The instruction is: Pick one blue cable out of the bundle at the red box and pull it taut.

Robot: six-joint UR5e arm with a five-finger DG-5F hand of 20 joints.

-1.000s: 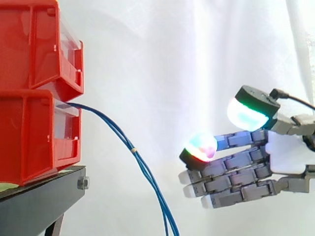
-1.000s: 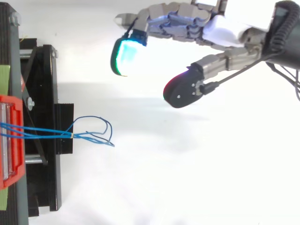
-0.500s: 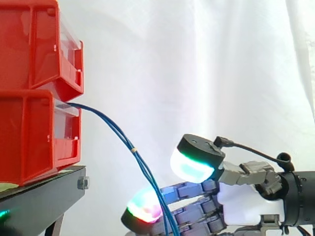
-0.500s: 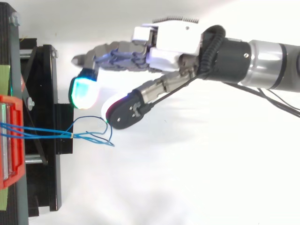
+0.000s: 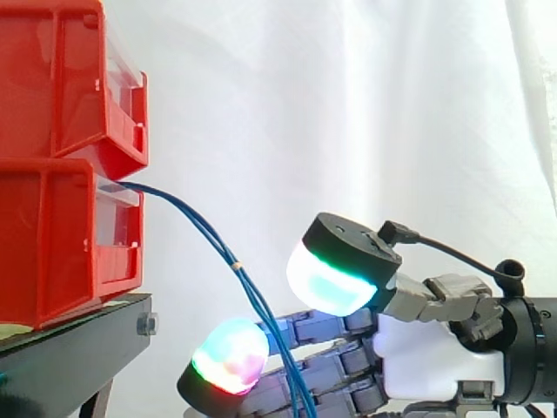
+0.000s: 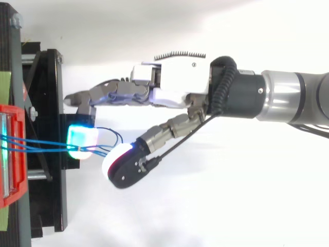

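Brightly and evenly lit, with the white curtain (image 5: 365,104) close to blown out. Softly shadowed beneath the hand (image 6: 175,85) in the top view (pale grey, loose-edged). Tinted cyan around the glowing fingertips (image 6: 82,141).

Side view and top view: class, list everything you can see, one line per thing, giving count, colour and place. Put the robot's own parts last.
Bins: two, red, stacked at the left on the stand.
Stand: one, black, under the bins.
Blue cables: one bundle, strand count unclear, running out of the lower bin and hanging down to the right.
Tie: one, pale, round the bundle partway down.
Curtain: one, white, behind everything.
Hand: one, grey and white, fingers partly bent, reaching from the right to the hanging cables.
Pads: glowing cyan, green and pink, on the hand's fingertips.
Arm: one, silver and black, entering from the right.
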